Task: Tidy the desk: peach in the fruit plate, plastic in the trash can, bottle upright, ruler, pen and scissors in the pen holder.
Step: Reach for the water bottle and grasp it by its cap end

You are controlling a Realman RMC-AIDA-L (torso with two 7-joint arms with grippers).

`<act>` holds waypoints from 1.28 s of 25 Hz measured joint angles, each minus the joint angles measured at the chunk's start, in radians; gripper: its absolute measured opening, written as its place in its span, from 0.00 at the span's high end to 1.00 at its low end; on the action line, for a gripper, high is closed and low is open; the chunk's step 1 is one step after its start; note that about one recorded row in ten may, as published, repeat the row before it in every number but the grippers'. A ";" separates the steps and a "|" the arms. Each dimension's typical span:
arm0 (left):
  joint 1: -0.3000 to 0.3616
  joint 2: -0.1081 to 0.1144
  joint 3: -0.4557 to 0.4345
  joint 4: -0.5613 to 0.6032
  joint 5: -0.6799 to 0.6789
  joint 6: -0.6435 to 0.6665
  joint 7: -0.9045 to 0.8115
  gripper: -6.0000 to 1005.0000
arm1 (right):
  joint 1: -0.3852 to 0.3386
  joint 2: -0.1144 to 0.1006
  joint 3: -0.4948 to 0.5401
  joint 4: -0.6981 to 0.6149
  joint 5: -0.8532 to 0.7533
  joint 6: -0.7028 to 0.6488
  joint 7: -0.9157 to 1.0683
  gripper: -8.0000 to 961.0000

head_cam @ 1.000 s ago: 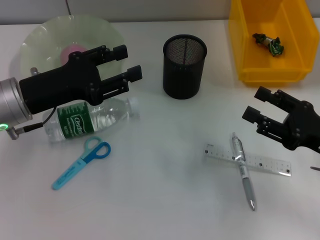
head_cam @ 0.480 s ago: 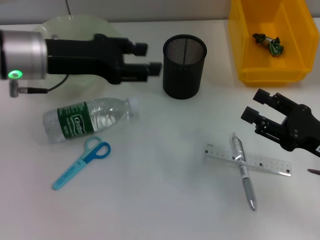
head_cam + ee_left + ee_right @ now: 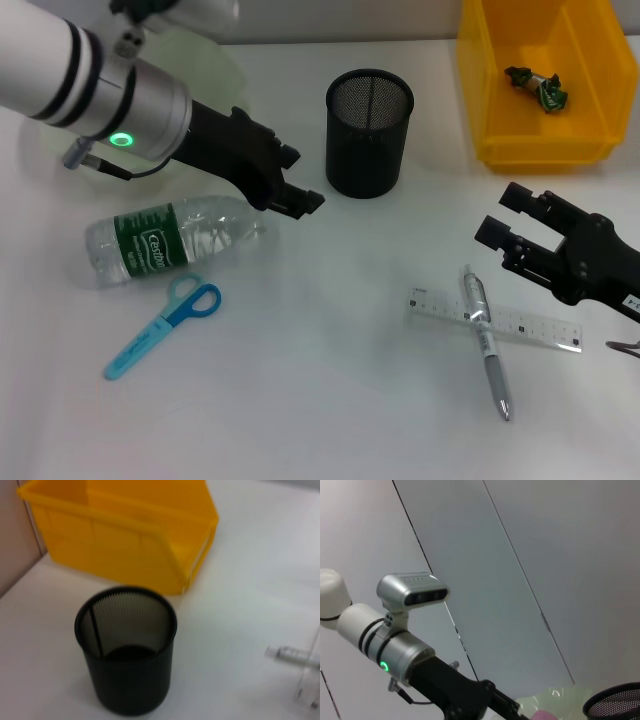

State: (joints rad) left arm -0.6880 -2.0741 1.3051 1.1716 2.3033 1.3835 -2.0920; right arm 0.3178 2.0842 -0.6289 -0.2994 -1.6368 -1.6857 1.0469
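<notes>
The clear bottle with a green label lies on its side. My left gripper hangs open just past its cap end, between it and the black mesh pen holder. Blue scissors lie in front of the bottle. A silver pen lies across the clear ruler at the right front. My right gripper is open just beyond them. Crumpled plastic lies in the yellow trash can. The green fruit plate is mostly hidden by my left arm. The pink peach shows only in the right wrist view.
The yellow bin stands just behind the pen holder in the left wrist view. White table surface stretches between the scissors and the ruler.
My left arm has swung rightward and down, so its gripper now sits at the bottle's cap end. The right gripper has barely moved.
</notes>
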 joint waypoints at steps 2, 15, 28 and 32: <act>-0.006 0.000 0.031 0.000 0.043 -0.018 -0.017 0.36 | 0.001 0.000 0.000 0.001 0.000 0.000 0.000 0.23; -0.012 -0.003 0.115 -0.026 0.192 -0.071 -0.072 0.36 | 0.042 -0.001 -0.011 0.037 -0.003 0.057 -0.001 0.23; -0.014 -0.005 0.209 -0.043 0.207 -0.144 -0.090 0.36 | 0.050 -0.001 -0.011 0.042 -0.005 0.066 0.004 0.23; -0.016 -0.005 0.218 -0.061 0.211 -0.168 -0.091 0.36 | 0.050 -0.001 -0.011 0.055 -0.004 0.066 0.003 0.23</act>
State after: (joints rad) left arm -0.7045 -2.0786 1.5228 1.1108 2.5145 1.2151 -2.1826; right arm 0.3682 2.0832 -0.6397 -0.2446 -1.6409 -1.6198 1.0503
